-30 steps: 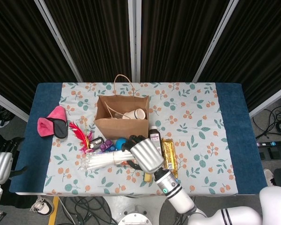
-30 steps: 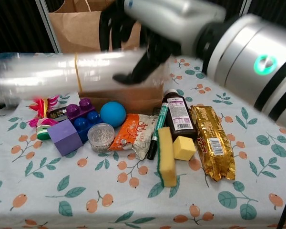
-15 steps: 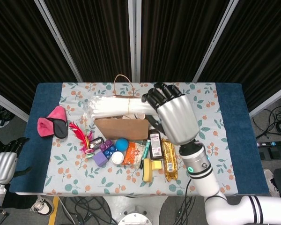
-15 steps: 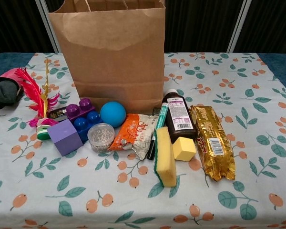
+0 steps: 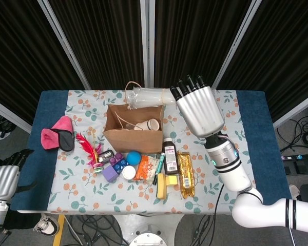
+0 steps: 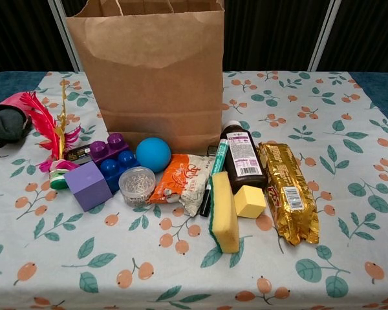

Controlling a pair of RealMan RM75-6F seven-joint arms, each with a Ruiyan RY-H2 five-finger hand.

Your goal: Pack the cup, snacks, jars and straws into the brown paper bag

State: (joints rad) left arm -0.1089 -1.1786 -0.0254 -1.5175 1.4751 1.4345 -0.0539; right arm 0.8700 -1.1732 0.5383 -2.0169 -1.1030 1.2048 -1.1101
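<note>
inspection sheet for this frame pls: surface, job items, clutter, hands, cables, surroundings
Surface: table with floral cloth, blue at both ends.
Job's things: bag upright and open, cup inside; straws held over the bag's far edge; gold snack, orange snack, pin jar and bottle on the table in front of the bag.
Clutter: sponges, marker, ball, blocks, feather, pink cloth.
Hands: right hand raised, holds the straws; left hand off the table's left edge, holds nothing visible.
Cables: on the floor, right and below the table.
Surroundings: dark curtains.
</note>
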